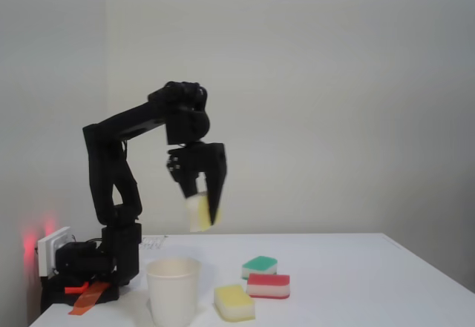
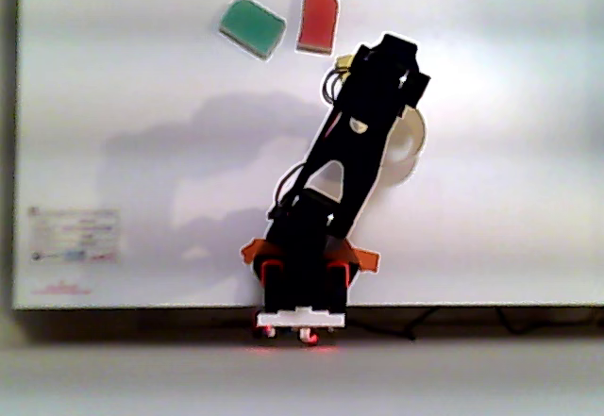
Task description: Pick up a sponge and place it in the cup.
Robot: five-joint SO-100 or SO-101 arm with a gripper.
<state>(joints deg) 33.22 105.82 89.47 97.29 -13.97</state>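
White paper cup point(image 1: 173, 290) stands upright on the bench point(image 1: 356, 282), near the front edge in the fixed view. Its inside can't be read from this angle. In the other view, from above, only part of the cup's rim point(image 2: 408, 147) shows beside the arm; the arm covers the rest, contents hidden.

Fingers point(image 1: 203, 212) point down, raised well above the bench, closed on a pale-yellow sponge point(image 1: 198, 214). Sponge hangs between them, lower end sticking out below the tips, slightly tilted. It sits higher than the cup's rim and a little to the right of the cup's mouth in the fixed view; not touching the cup.

Below and right of the fingers, on the bench: a second yellow sponge point(image 1: 234, 302) just beside the cup, lying flat. Further right, a red-topped sponge point(image 1: 268, 285), and behind it a green-topped sponge point(image 1: 259, 266), the two close together. From above, the green-topped sponge point(image 2: 252, 27) and red-topped sponge point(image 2: 318, 21) lie beyond the fingers, apart from each other.

Black arm point(image 1: 119, 179) rises from its base at the left of the fixed view. Orange piece point(image 1: 89, 297) lies by the base. A label point(image 2: 74, 235) lies on the bench's near left corner from above.
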